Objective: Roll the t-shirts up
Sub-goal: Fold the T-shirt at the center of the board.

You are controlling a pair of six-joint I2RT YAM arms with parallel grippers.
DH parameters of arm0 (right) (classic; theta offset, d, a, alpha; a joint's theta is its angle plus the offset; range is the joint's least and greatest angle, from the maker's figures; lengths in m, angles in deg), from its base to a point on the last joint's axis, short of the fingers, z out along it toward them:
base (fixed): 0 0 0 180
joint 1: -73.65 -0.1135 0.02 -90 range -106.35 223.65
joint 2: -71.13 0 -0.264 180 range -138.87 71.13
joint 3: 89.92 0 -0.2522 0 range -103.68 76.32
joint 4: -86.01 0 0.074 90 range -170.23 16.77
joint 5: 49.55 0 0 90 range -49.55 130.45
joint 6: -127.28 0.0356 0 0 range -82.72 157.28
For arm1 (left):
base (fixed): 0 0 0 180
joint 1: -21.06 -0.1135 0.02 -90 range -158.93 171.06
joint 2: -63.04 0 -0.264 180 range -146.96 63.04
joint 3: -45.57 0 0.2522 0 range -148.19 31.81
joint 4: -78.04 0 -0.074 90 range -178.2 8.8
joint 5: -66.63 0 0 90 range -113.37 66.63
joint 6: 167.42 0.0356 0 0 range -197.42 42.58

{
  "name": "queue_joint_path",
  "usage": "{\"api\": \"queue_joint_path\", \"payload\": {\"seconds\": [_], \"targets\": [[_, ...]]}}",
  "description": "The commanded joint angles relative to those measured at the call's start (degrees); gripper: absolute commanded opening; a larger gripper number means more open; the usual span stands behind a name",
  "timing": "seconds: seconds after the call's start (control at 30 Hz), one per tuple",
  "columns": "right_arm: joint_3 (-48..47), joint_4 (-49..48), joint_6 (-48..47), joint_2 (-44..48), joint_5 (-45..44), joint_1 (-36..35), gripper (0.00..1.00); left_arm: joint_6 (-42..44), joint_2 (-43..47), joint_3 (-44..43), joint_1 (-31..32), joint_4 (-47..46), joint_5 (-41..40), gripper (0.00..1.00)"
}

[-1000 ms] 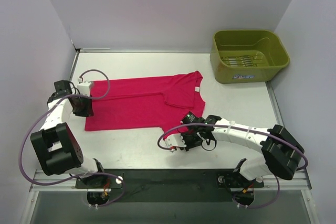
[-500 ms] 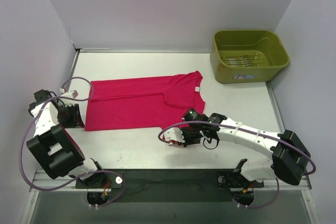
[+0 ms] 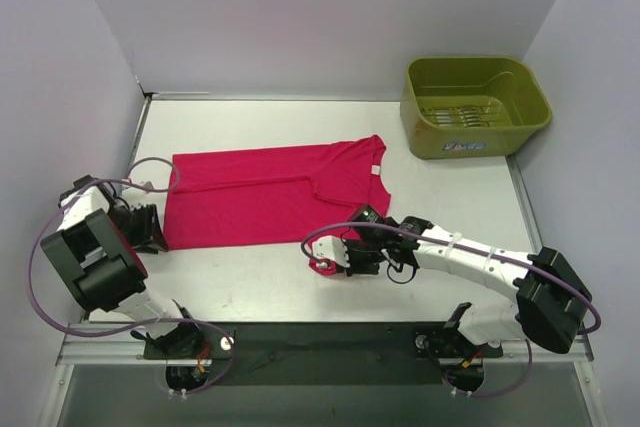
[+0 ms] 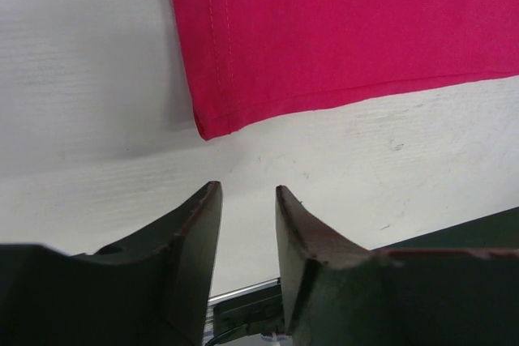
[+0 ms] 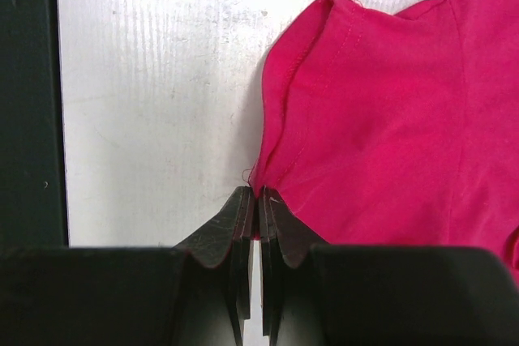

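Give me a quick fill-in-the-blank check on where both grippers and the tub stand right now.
The right gripper is shut on the ____ of the t-shirt.
The left gripper stands ____, with no cloth between its jaws.
The olive-green tub sits in the far ____ corner of the table.
Missing words: sleeve; open; right.

An olive-green plastic tub (image 3: 475, 107) stood upright at the far right corner of the white table (image 3: 260, 292), close to the pale back wall (image 3: 330, 17). A small white label (image 3: 466, 146) showed on its near side, and a dark strip (image 3: 330, 339) ran along the table's near edge
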Motion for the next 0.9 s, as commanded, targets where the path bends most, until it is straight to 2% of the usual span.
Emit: {"api": "queue_joint_path", "payload": {"seconds": [0.0,0.27,0.47,0.73,0.87], "targets": [[1.04,-1.28,2.91,1.44,2.60,1.03,0.00,-3.37,-1.51,-2.58,-0.53,-2.80,0.28,0.51],[0.51,-1.02,3.36,0.65,2.60,2.00,0.00,-5.14,-6.16,-3.20,-0.35,-7.02,-1.57,0.52],[-0.02,-0.41,3.18,-0.23,2.86,2.09,0.00,-6.19,-9.51,-3.99,-0.35,-8.61,-0.60,0.49],[0.07,0.47,2.74,-1.11,2.51,2.18,0.00,-4.26,-11.35,-3.29,-0.09,-8.26,-0.16,0.41],[0.07,0.56,2.30,-1.99,2.25,2.35,0.00,-3.73,-12.49,-3.11,0.27,-8.61,-0.16,0.41]]}}
